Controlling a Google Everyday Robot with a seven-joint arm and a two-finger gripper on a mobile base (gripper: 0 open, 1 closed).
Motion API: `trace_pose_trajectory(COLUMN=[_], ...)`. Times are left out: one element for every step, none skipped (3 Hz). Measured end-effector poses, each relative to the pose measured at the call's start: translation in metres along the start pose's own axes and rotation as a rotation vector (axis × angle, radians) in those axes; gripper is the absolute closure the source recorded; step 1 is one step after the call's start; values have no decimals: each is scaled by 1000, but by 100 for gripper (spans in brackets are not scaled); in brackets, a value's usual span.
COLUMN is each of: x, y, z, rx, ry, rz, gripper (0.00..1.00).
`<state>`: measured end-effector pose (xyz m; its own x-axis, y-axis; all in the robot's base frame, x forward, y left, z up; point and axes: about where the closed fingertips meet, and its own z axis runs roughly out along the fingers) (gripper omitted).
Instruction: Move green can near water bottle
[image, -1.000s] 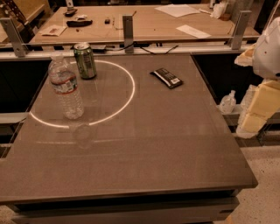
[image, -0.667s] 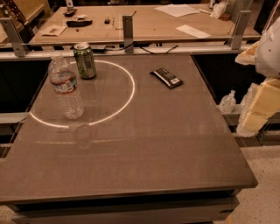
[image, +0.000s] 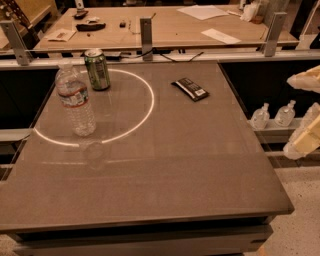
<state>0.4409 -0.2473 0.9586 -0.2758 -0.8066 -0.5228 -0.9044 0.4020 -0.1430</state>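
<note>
- green can (image: 97, 69), upper left, near water bottle (image: 76, 100); probably light, rigid, slick; grasp mid-body
- gripper (image: 306, 140) at right edge, well apart; fully open

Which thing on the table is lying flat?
The black bar; the can and bottle stand upright. The gripper hangs beyond the table's right edge.

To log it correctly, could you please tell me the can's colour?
It is a green can with a silver top, camera view; tool at right edge.

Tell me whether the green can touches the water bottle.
Apart. Camera view shows tabletop between the bases of green can and water bottle; gripper sits far right.
</note>
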Motion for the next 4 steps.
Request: trace_pose_trajectory(x=[16,20,4,-12], y=[-1,-1,-9,-17], z=[1,8,12,19], rx=[-12,-50,-94,-135], ry=[-197,-415,-636,-756], rz=[72,134,153,163], gripper=[0,0,0,0])
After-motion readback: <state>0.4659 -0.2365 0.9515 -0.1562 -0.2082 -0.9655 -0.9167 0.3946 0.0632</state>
